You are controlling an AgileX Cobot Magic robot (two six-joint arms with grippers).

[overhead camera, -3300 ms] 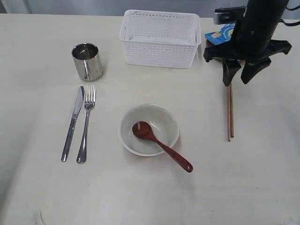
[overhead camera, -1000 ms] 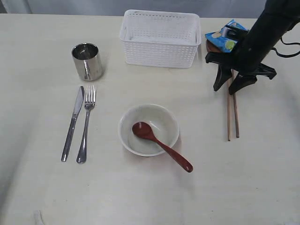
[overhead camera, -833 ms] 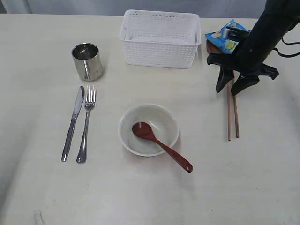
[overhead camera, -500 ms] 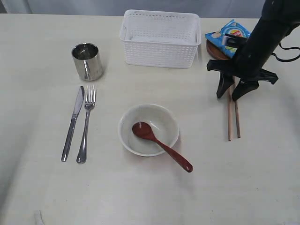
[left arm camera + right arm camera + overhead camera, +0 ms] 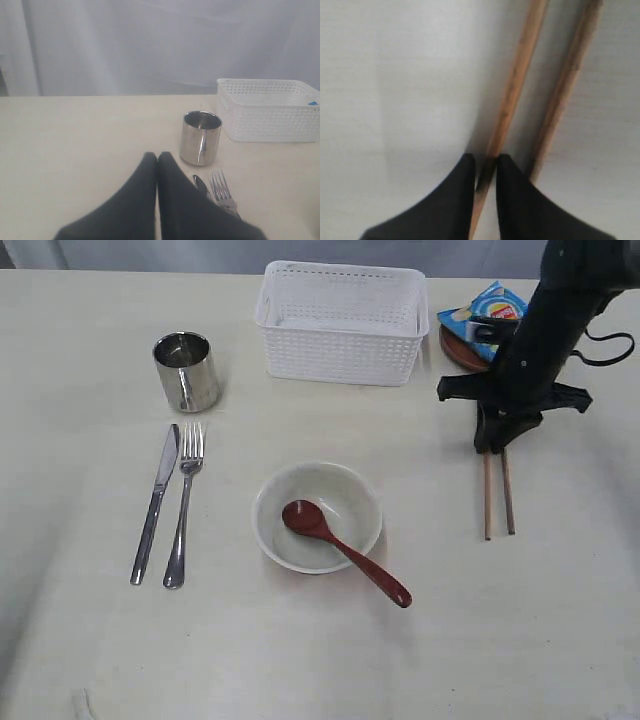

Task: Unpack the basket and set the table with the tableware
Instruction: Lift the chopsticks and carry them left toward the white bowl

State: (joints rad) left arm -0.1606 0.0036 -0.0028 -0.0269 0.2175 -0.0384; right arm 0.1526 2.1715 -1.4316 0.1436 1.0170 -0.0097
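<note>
Right claw (image 5: 493, 444) sits on the far end of the chopsticks (image 5: 487, 502), near the right edge of the bench (image 5: 580, 640), sticks running far-to-near. Wrist cam's blurry, but we reckon it's pinched narrow on one stick, 2nd just outside.

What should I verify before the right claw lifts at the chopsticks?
1. Right claw grips both wooden chopsticks: not ok; it pinches one chopstick, the second chopstick lies outside.
2. Small brown round plate free: not ok; blue chip bag lies on it.
3. White perforated plastic basket emptied: cannot tell; near wall hides part of its floor.
4. Left claw out of the way: ok; shut, empty, well back from the steel cup.
5. Cream round bowl holds reddish-brown wooden spoon: ok.
</note>
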